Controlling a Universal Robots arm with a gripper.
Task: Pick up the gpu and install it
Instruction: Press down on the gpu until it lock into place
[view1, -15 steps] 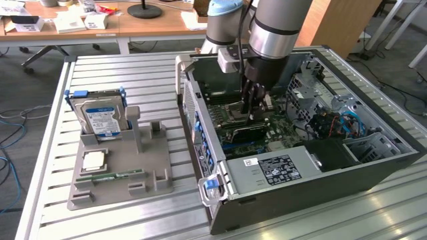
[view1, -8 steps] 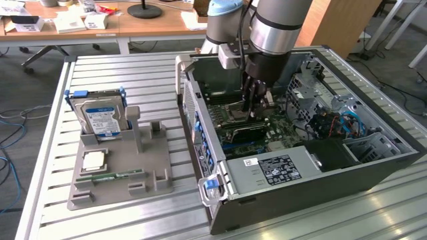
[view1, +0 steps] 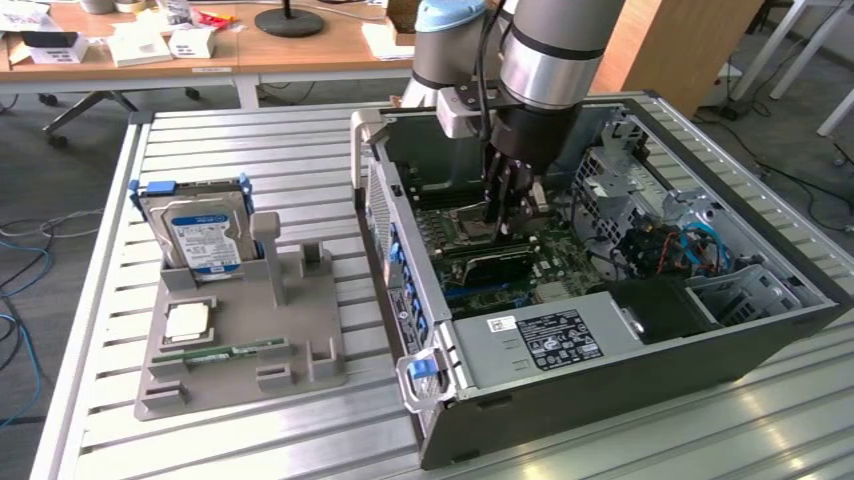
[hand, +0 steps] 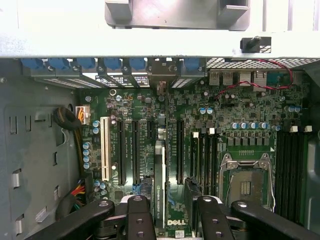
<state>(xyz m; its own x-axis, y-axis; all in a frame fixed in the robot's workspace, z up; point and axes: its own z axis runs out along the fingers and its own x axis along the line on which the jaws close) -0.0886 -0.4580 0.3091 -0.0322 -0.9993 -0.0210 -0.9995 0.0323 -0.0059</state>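
The hand (hand: 167, 210) straddles the gpu (hand: 160, 195) edge-on, long axis along the motherboard (hand: 225, 120) slots.

Place: robotics lab or workshop in office-like room.
Work surface: slotted aluminium table (view1: 240, 150), lab-bench style.
Subject on bench: opened computer case (view1: 601, 330), motherboard (hand: 200, 130) exposed.
Background: wooden desk (view1: 200, 45) with clutter; loose cables (view1: 20, 240) on floor.

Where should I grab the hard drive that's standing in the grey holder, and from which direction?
Take the hard drive by its upper half, coming straight down from above. It stands upright with its lower end sunk in the grey holder, so only the top is free. Clamp across the two broad flat faces, between the blue rails along its edges, then lift straight up.
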